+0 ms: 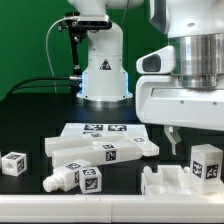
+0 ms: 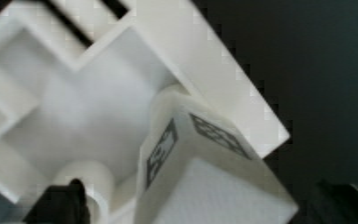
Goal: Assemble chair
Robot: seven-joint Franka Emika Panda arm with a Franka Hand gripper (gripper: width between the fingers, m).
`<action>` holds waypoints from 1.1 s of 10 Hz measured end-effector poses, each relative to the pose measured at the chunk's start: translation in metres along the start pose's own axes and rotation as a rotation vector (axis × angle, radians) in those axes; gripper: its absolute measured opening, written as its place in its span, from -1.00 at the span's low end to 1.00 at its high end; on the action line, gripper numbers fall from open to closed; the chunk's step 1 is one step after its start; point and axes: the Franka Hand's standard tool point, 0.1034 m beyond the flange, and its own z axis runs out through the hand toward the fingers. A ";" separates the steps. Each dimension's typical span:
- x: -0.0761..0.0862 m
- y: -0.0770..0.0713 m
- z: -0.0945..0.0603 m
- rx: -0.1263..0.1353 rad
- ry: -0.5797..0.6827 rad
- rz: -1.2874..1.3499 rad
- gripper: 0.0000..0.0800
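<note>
My gripper (image 2: 202, 205) hangs at the exterior view's right, one finger (image 1: 172, 142) showing below the wrist. In the wrist view its dark fingertips (image 2: 60, 205) stand wide apart, open, with a tagged white block (image 2: 202, 150) between them and not touching either. That block (image 1: 206, 163) stands next to a white notched panel (image 1: 168, 182). The wrist view shows a braced white frame part (image 2: 105, 90) beside the block. Two tagged bars (image 1: 105, 150), a leg piece (image 1: 75, 178) and a small cube (image 1: 14, 163) lie further to the exterior view's left.
The marker board (image 1: 100, 130) lies flat in the middle, behind the bars. The robot's base (image 1: 105, 70) stands at the back with a black cable running to the left. A green wall closes the back.
</note>
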 end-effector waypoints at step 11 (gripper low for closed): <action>-0.006 0.003 0.002 -0.060 -0.024 -0.510 -0.29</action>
